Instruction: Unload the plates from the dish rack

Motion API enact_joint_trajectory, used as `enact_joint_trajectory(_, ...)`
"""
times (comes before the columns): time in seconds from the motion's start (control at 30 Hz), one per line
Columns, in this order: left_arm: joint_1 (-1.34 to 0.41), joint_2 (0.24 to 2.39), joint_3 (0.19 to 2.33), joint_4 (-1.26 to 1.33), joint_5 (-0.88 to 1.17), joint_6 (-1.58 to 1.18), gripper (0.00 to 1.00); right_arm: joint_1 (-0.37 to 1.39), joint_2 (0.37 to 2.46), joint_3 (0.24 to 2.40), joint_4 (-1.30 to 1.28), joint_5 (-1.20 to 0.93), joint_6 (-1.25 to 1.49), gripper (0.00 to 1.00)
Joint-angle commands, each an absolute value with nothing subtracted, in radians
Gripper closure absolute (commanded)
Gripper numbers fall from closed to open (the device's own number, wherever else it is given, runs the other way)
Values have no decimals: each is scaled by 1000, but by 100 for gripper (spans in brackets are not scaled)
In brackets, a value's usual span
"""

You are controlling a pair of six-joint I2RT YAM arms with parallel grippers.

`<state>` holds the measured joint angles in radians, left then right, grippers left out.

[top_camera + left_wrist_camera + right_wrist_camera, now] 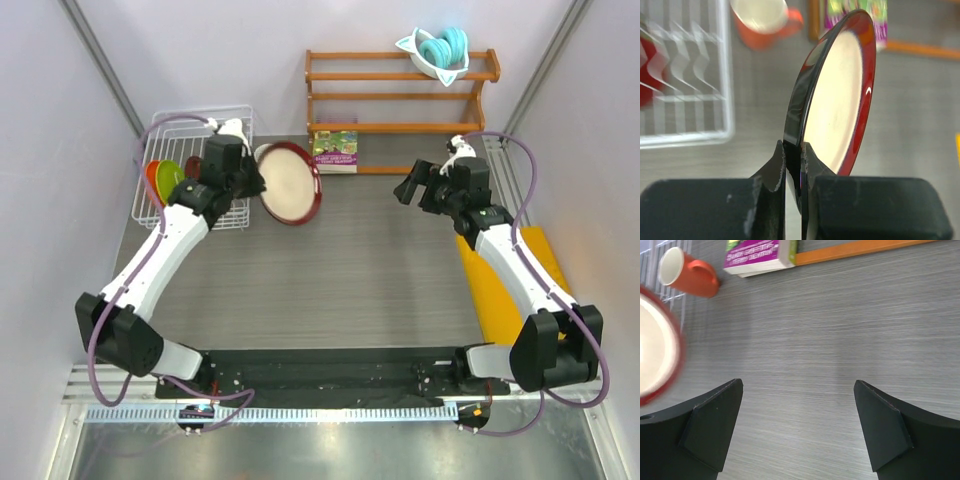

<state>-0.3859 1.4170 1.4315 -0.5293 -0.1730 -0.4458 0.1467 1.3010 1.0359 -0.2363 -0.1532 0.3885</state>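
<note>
Clamped tight in the left gripper (792, 148), right up at the lens: the lower rim of the red plate (837, 95), held on edge with its cream face turned right.

Sweeping from the far left:

- Against the left wall, the rack (140, 205). Holds the orange plate (153, 180) and the green plate (171, 178), upright in the slots side by side, with the left gripper near them.
- Just right of the rack and clear of its wires, the red plate, tilted and carried over the table (380, 260). Looks lifted rather than resting, though the gap beneath cannot be made out for certain.
- Behind it, close to the rack's corner, a mug (767, 20) standing upright. No part of the job.
- Far right, the right gripper (799, 384), jaws spread wide with nothing between them but bare table. Well apart from the red plate, and pointed roughly towards it.

Judged about a third of the way through at best — one plate out of the rack but not yet set down, two not yet lifted. Left to do:

- place the red plate flat on open table
- go back into the rack for the green plate
- then fetch the orange plate

Cannot tell whether the right gripper is meant to receive the red plate or simply waits.
</note>
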Motion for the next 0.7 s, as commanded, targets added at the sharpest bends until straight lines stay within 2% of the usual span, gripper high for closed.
enact_joint_trajectory(0.0, -405, 1431, 1367, -279, 103, -595, 100, 144, 1262, 1003, -144, -278, 400, 0)
enact_joint_trajectory(0.23, -442, 1479, 1286, -106, 248, -701, 100, 143, 1301, 954, -107, -377, 426, 0)
enact_joint_trajectory(0.5, -454, 1483, 1253, -6, 307, -762, 100, 149, 1384, 925, -78, -474, 453, 7)
enact_joint_trajectory(0.67, -459, 1500, 1244, 18, 318, -782, 100, 158, 1404, 910, -54, -512, 463, 18)
